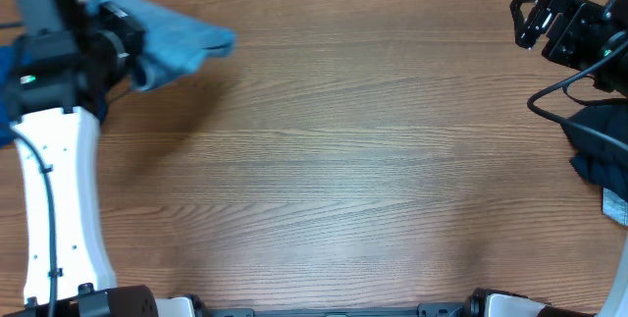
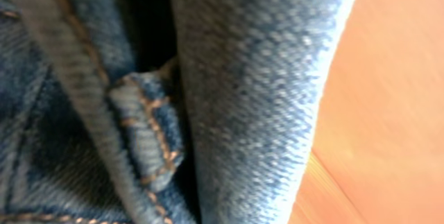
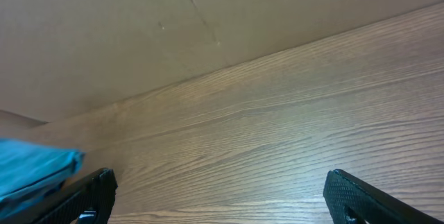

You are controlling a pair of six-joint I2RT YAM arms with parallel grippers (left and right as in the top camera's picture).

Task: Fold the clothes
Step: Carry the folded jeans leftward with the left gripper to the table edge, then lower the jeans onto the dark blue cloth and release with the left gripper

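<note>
The pale-blue denim jeans (image 1: pixel 182 34) hang bunched above the far left corner of the table, held in my left gripper (image 1: pixel 93 47). In the left wrist view denim (image 2: pixel 257 92) with a stitched belt loop (image 2: pixel 142 134) fills the frame and hides the fingers. My right gripper (image 1: pixel 525 18) is open and empty at the far right, above bare wood (image 3: pixel 222 203). A dark navy garment (image 1: pixel 599 150) lies under the right arm at the right edge. A strip of royal-blue cloth (image 1: pixel 8 62) shows at the left edge.
The wooden table (image 1: pixel 324 160) runs between the arms. A brown wall stands behind its far edge (image 3: pixel 208 16). A blue cloth edge (image 3: pixel 35 168) shows at the left of the right wrist view.
</note>
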